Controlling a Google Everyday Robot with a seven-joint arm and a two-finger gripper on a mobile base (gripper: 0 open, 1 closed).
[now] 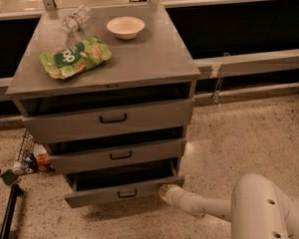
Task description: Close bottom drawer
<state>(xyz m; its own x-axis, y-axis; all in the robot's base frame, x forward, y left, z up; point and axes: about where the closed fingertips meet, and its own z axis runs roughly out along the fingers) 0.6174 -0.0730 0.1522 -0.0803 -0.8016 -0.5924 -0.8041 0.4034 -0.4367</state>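
Bottom drawer (97,196) sticks out, lowest of three in grey cabinet (187,114), dark inside showing. Black handle (127,193) mid-panel. Gripper (164,191) down at panel's right end, right up against it; apart or together, can't tell. White arm (224,208) reaches in from lower right. On worktop (154,59): green snack bag (74,57) near left edge, white bowl (125,27) toward back edge, clear bottle (75,19) at back-left corner.

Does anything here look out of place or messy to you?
The bottom drawer hangs open, sticking out farthest of the three, with the gripper by its right front corner. A clear bottle lies tipped on the cabinet top.
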